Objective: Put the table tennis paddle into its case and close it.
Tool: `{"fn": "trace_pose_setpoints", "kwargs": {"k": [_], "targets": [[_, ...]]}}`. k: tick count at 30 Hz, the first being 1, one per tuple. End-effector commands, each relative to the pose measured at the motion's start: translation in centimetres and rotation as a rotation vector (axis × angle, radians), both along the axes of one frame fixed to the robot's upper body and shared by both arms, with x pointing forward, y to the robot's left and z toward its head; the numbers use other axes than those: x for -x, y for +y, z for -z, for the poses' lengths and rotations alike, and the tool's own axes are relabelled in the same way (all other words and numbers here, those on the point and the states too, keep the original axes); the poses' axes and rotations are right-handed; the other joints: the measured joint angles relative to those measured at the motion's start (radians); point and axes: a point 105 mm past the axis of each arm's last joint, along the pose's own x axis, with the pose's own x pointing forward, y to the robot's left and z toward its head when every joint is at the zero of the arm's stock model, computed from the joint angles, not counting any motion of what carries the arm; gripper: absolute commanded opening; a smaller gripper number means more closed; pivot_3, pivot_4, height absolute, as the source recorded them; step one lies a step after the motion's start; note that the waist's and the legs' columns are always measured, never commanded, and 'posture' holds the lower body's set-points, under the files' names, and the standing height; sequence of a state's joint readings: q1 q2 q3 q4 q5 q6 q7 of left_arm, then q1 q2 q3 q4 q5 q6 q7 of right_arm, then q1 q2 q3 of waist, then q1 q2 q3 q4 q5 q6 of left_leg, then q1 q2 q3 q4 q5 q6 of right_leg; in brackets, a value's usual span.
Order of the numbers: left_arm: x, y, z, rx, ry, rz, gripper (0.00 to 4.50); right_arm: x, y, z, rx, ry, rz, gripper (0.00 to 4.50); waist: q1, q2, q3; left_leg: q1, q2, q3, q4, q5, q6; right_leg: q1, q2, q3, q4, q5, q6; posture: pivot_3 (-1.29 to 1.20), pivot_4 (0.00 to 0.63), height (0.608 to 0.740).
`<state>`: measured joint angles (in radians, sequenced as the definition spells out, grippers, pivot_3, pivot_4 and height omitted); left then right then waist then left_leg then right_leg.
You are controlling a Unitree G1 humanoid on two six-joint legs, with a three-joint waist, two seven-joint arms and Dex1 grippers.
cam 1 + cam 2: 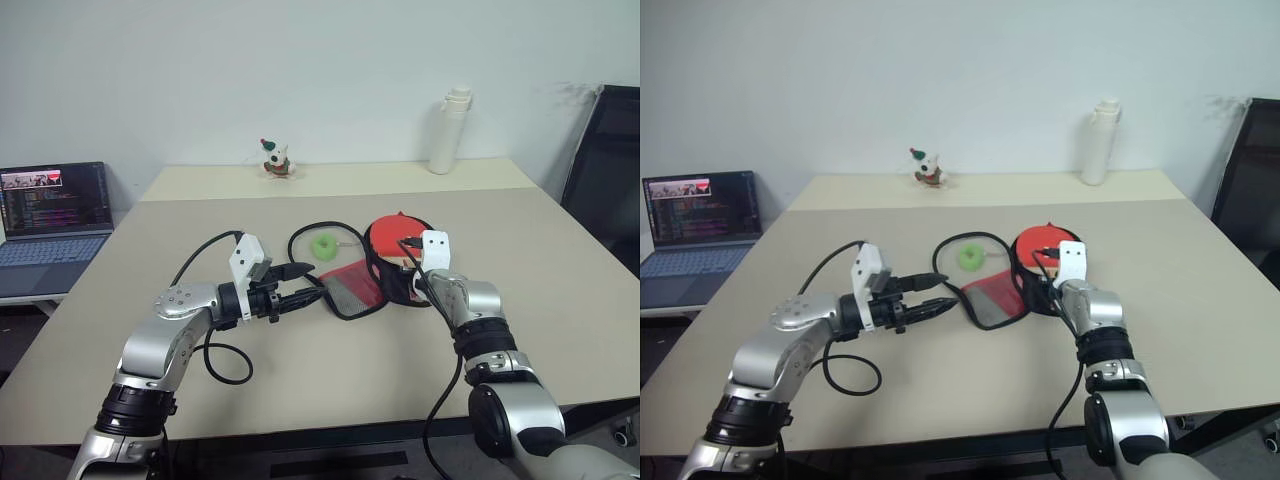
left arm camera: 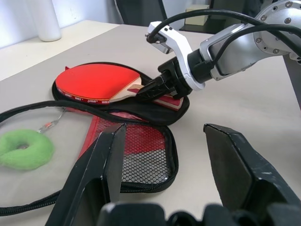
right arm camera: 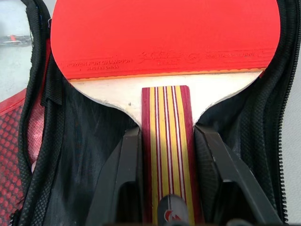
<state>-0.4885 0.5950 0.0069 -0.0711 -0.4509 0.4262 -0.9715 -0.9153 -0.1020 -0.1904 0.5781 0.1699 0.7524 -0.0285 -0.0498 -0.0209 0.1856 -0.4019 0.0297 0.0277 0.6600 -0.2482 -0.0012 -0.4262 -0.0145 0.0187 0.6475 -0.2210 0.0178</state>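
The table tennis paddle (image 3: pixel 164 33) lies red face up inside the open case (image 2: pixel 155 115), on its black half. Both black fingers of my right gripper (image 3: pixel 167 141) lie against the sides of the striped wooden handle (image 2: pixel 129 88), now opening. The case's red mesh flap (image 1: pixel 350 290) is folded out flat on the table toward my left gripper (image 1: pixel 305 285). That gripper hovers level just beside the flap, open, with nothing between its fingers (image 2: pixel 99 179). A green charm (image 1: pixel 324 245) on a cord lies beside the case's loose zip edge.
A white bottle (image 1: pixel 450 130) and a small toy figure (image 1: pixel 277 160) stand at the table's far edge. To the left sits an open laptop (image 1: pixel 55 215) on a lower surface. A black chair (image 1: pixel 605 170) stands at the right.
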Motion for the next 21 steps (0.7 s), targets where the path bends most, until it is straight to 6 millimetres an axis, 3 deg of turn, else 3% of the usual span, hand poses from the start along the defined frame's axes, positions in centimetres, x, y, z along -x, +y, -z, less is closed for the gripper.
{"fn": "trace_pose_setpoints", "kwargs": {"k": [1, 6, 9, 11, 16, 19, 21], "targets": [[0.0, -0.1, -1.5, 0.004, -0.056, 0.004, 2.87, -0.2, -0.1, -1.7, -0.003, -0.061, 0.006, 2.77, 0.000, 0.000, 0.000, 0.000, 0.000, 0.000, 0.000, 0.000, 0.000, 0.000, 0.000, 0.000, 0.000, 0.000, 0.000, 0.00, 0.150, 0.740], [0.0, 0.1, -1.3, -0.003, -0.056, -0.005, 2.87, 0.2, 1.0, -2.8, 0.011, -0.110, -0.050, 4.46, 0.000, 0.000, 0.000, 0.000, 0.000, 0.000, 0.000, 0.000, 0.000, 0.000, 0.000, 0.000, 0.000, 0.000, 0.000, 0.00, 0.150, 0.740], [-0.2, 0.6, -1.4, -0.007, -0.058, -0.030, 2.87, 1.2, 2.8, -5.2, 0.005, -0.214, -0.188, 4.49, 0.000, 0.000, 0.000, 0.000, 0.000, 0.000, 0.000, 0.000, 0.000, 0.000, 0.000, 0.000, 0.000, 0.000, 0.000, 0.00, 0.150, 0.740], [-0.7, 1.7, -1.4, -0.011, -0.059, -0.081, 2.87, 3.2, 3.7, -7.7, 0.023, -0.320, -0.344, 4.49, 0.001, 0.000, 0.000, 0.000, 0.000, 0.000, 0.000, 0.000, 0.000, 0.000, 0.000, 0.000, 0.000, 0.000, 0.000, 0.00, 0.150, 0.740], [-2.4, 4.7, -0.5, -0.051, -0.053, -0.218, 2.87, 7.5, 2.4, -9.5, 0.057, -0.353, -0.566, 4.49, 0.013, 0.000, 0.000, 0.000, 0.000, -0.002, 0.000, 0.000, 0.000, 0.001, 0.000, -0.002, 0.000, -0.003, 0.005, 0.00, 0.150, 0.740], [-3.7, 6.3, 0.9, -0.094, -0.020, -0.300, 2.27, 9.5, 1.9, -10.7, 0.038, -0.358, -0.672, 4.50, 0.017, 0.000, 0.000, 0.001, 0.000, -0.001, 0.000, 0.000, 0.000, 0.001, 0.000, -0.002, 0.000, -0.003, 0.005, 0.00, 0.150, 0.740], [-4.5, 7.1, 2.0, -0.132, 0.003, -0.343, 1.56, 10.6, 1.6, -11.4, 0.045, -0.362, -0.726, 4.50, 0.017, 0.000, 0.000, 0.001, 0.000, -0.001, 0.000, 0.000, 0.000, 0.001, 0.000, -0.002, 0.000, -0.003, 0.005, 0.00, 0.150, 0.740]]}}
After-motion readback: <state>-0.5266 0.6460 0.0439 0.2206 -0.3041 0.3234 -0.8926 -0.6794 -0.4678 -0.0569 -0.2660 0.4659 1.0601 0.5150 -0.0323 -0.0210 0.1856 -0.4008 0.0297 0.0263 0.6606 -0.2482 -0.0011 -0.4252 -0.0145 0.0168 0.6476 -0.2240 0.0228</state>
